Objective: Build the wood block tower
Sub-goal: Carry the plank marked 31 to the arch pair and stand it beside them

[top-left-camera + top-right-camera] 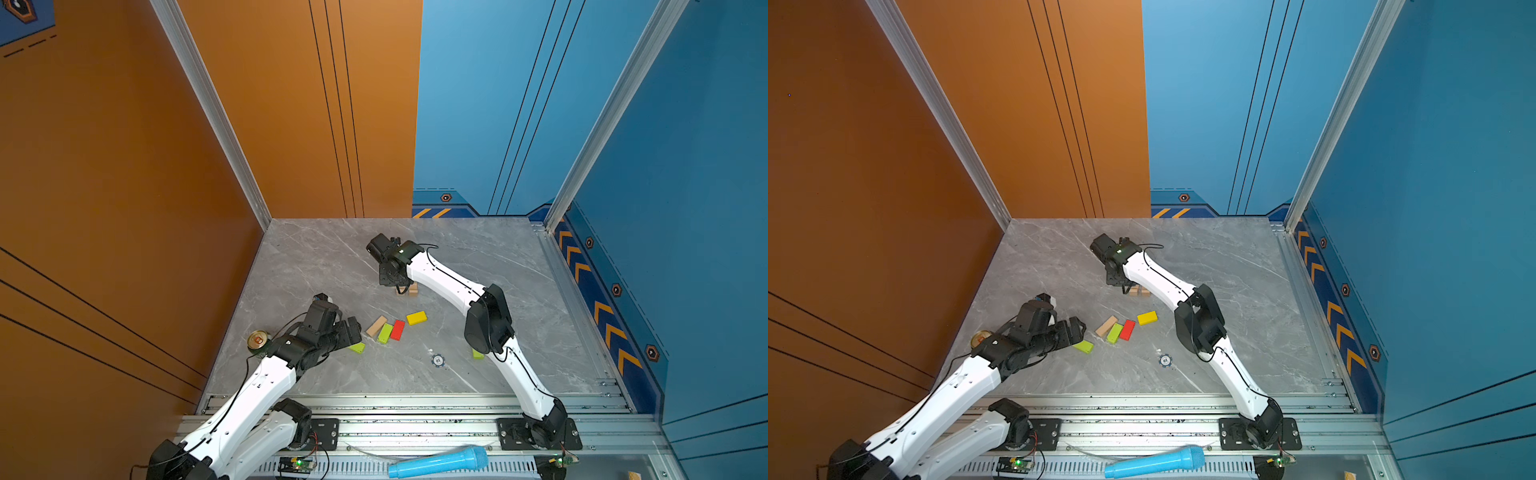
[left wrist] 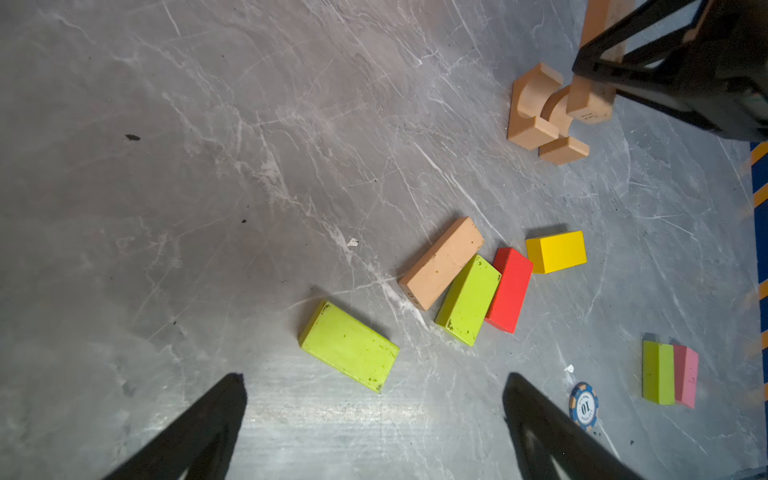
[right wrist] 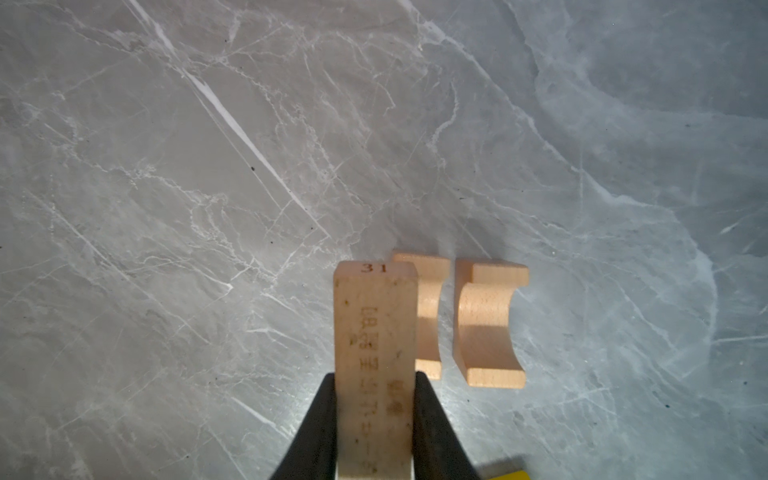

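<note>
Right gripper (image 3: 374, 376) clamps a tan brick (image 3: 374, 316) over the 2 notched blocks (image 3: 490, 324); left gripper (image 2: 374, 376) hangs wide open. Base-laying step, I'd judge: next, centre it across both and lower gently.

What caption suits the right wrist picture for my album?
Right end effector grips a plain tan block close to two notched tan blocks on the grey marble tabletop.
</note>
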